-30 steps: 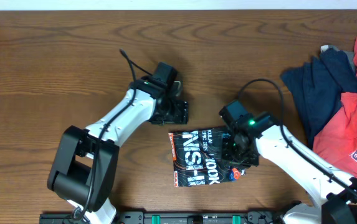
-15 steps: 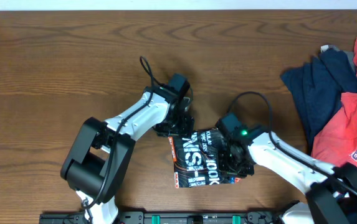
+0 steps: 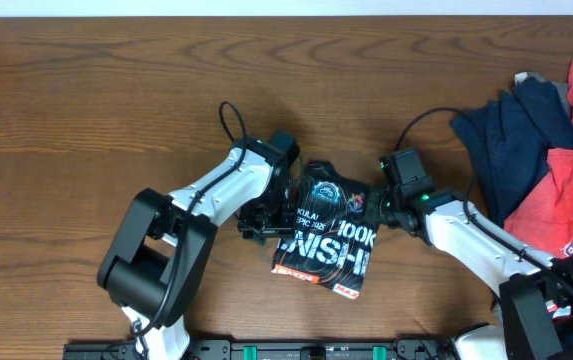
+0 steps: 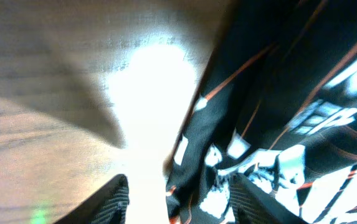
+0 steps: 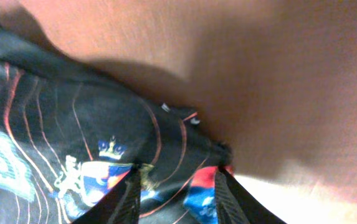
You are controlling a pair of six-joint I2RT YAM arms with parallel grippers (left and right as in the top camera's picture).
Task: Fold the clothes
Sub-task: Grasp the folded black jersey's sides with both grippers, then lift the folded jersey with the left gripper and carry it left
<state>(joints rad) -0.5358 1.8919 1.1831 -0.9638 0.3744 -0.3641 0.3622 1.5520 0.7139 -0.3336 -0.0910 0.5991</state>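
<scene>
Jersey of soft black cloth with thin contour lines, white lettering and colourful logos (image 3: pixel 328 230), folded into a compact packet, lying mid-bench towards the near edge of the brown wooden bench (image 3: pixel 86 90). Long axis running far to near, near end swung slightly left. Left jaws at its left edge, parted, bare wood showing between them beside the hem: released. Right jaws at its far right corner, parted over the cloth; pinching or not, cannot tell. Neither arm clearly nearer. Probably squaring the last fold. Well apart at the right, crumpled navy shirt (image 3: pixel 501 140) and red shirt (image 3: pixel 566 190), not yet folded.
</scene>
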